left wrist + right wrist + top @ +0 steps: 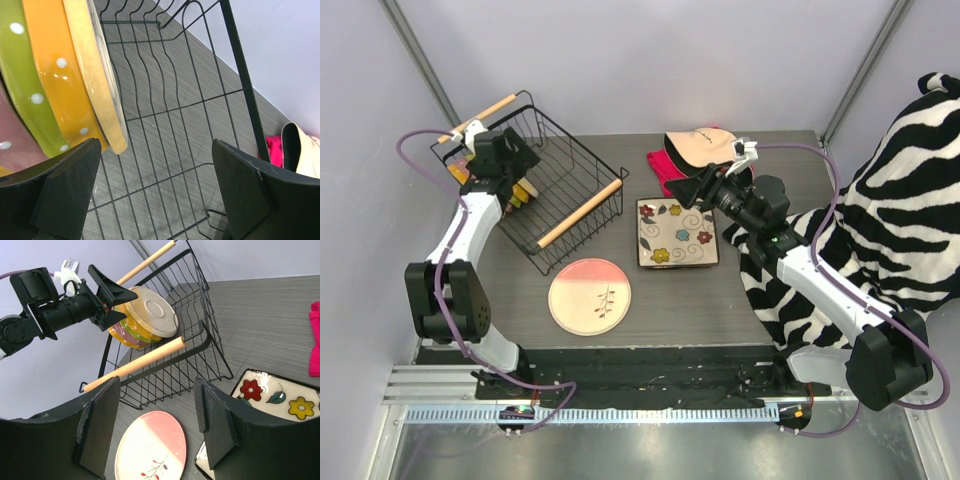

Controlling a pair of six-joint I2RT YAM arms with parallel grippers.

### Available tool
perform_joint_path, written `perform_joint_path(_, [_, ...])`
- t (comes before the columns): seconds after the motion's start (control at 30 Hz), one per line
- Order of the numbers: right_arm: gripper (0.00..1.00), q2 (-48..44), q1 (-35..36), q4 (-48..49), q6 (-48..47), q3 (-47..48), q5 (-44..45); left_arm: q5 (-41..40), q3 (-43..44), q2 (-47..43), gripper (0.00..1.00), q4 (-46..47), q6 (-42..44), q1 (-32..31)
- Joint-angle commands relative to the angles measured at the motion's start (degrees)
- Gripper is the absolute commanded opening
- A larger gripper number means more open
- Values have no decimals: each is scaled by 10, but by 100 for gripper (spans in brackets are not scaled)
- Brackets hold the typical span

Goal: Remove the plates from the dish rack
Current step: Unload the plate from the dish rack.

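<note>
The black wire dish rack [582, 212] stands at the back left of the table. Several scalloped plates stand on edge in its left end: cream-yellow [95, 75], orange [52, 75], green [20, 80] and pink [9, 145]. My left gripper [510, 170] is open inside the rack [150, 115]; its left finger [65, 190] lies just below the plates' edges, and only rack wire shows between the jaws. The square flowered plate [677, 232] and a round pink-and-cream plate [590, 295] lie flat on the table. My right gripper [692, 190] is open and empty above the table, right of the rack.
A cream-and-black cap [700, 145] lies on a pink cloth [660, 165] at the back. A zebra-striped cloth [880, 200] covers the right side under the right arm. Purple walls close in the left, back and right.
</note>
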Motion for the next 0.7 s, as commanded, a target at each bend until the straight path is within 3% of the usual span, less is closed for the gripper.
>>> perform_joint_path(0.0, [68, -13, -4, 42, 6, -4, -9, -6, 31, 16, 97, 28, 14, -1])
perform_joint_path(0.67, [68, -6, -23, 55, 12, -15, -22, -38, 52, 85, 98, 35, 10, -1])
